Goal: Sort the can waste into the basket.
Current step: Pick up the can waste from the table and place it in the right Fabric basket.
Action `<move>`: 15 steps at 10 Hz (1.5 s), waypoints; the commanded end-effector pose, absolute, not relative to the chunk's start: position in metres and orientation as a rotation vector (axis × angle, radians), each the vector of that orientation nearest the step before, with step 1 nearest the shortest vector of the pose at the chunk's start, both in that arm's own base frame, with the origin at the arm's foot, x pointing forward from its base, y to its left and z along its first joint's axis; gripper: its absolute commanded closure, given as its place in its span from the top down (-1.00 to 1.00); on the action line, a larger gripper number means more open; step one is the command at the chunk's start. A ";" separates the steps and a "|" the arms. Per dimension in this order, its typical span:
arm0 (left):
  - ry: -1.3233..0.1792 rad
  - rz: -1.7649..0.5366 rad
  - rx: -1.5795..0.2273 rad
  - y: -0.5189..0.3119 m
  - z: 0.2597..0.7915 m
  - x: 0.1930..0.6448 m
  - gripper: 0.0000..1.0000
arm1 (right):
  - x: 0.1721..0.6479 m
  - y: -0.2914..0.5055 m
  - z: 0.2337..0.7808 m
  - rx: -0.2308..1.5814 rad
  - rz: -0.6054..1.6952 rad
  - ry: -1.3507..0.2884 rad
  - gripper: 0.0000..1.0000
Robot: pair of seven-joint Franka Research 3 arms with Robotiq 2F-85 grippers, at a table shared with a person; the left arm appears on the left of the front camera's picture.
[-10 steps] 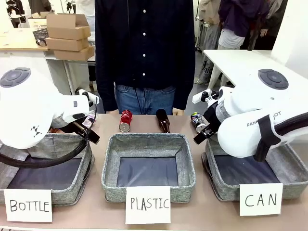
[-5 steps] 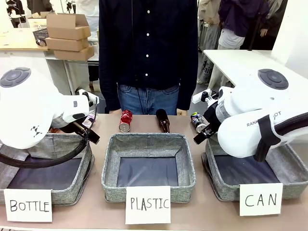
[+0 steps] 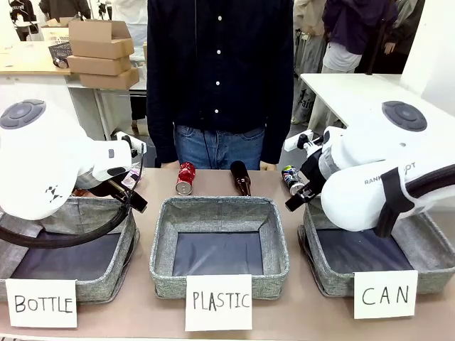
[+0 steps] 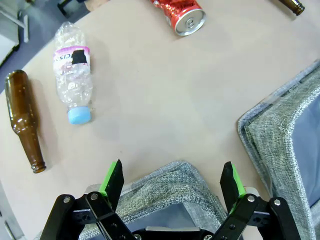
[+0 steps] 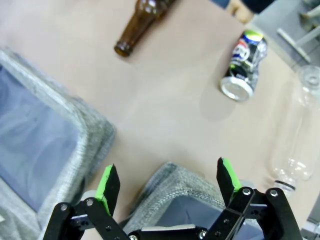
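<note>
The dented red can [image 3: 185,177] lies on the table in front of the person, beyond the middle basket. It also shows at the top of the left wrist view, red can [image 4: 183,15]. The black can [image 3: 292,179] with green-yellow marks lies at the far right, just past the grey basket [image 3: 334,283] with the "CAN" card [image 3: 385,294]. My right gripper [image 5: 167,175] is open and hovers over that basket's far rim [image 5: 170,187], with the black can [image 5: 244,70] ahead of it. My left gripper [image 4: 172,172] is open over the rim of the "BOTTLE" basket [image 4: 170,182].
A brown bottle [image 3: 241,177] lies between the two cans. A crushed clear plastic bottle [image 4: 75,75] and another brown bottle [image 4: 22,117] lie near the left arm. A clear bottle [image 5: 300,130] lies beside the black can. The "PLASTIC" basket [image 3: 220,213] stands in the middle.
The person has shifted slightly to the right. Both arms and the cans have stayed where they were.
</note>
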State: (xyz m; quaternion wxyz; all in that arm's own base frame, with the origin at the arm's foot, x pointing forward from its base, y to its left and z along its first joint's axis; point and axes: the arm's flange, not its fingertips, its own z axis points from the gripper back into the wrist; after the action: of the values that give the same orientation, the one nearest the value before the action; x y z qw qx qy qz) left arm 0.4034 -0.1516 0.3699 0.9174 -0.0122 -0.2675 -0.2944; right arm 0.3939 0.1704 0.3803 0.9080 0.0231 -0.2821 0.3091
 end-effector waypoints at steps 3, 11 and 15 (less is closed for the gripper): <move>-0.669 -0.552 0.019 -0.143 0.486 0.298 1.00 | 0.316 0.137 0.496 0.190 0.522 -0.588 1.00; -0.633 -0.739 -0.469 -0.153 0.585 0.281 1.00 | 0.292 0.116 0.551 0.540 0.392 -0.579 1.00; -0.562 -0.491 -1.197 -0.019 0.558 0.287 1.00 | 0.281 0.004 0.534 1.279 0.255 -0.387 1.00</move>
State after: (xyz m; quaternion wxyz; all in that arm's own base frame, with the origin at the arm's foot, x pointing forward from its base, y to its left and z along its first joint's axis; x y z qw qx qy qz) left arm 0.2949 -0.0472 0.5804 0.7791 -0.4493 -0.3038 -0.3144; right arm 0.2834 0.0281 0.5563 0.8227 0.4865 -0.2285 0.1854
